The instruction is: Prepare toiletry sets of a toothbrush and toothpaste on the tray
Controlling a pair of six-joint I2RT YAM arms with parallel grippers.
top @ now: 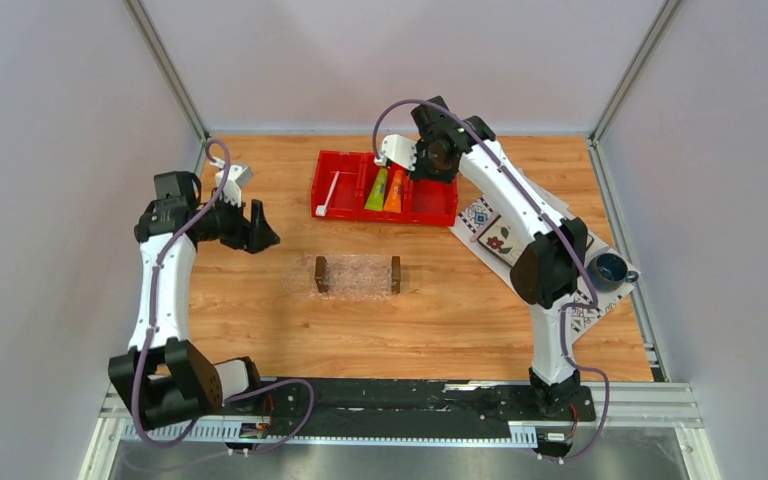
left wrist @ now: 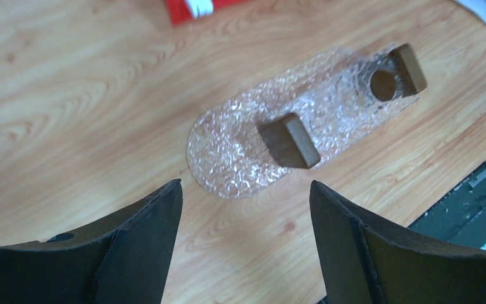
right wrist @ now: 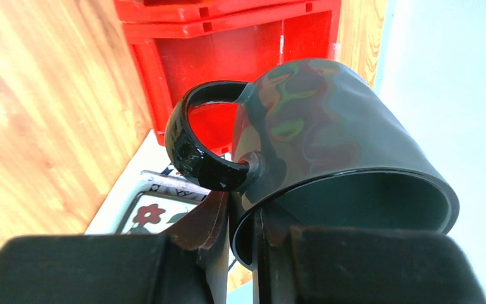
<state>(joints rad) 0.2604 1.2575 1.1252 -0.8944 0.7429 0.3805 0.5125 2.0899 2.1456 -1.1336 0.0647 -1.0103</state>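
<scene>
The clear tray (top: pixel 358 275) with a brown block handle at each end lies mid-table with nothing in it; in the left wrist view the tray (left wrist: pixel 240 158) sits just ahead of my fingers. My left gripper (top: pixel 250 228) (left wrist: pixel 245 190) hovers open and unloaded to the tray's left. The white toothbrush (top: pixel 332 192) lies in the left compartment of the red bin (top: pixel 430 212). The green toothpaste tube (top: pixel 376 190) and the orange one (top: pixel 394 190) lie in the middle compartment. My right gripper (top: pixel 430 158) (right wrist: pixel 243 215) is over the bin's right end, shut on the rim of a dark mug (right wrist: pixel 329 139).
A flower-patterned white cloth (top: pixel 495 235) lies right of the bin, partly under my right arm. A bluish cup (top: pixel 610 268) stands at the cloth's right end near the table edge. Grey walls close in the back and sides.
</scene>
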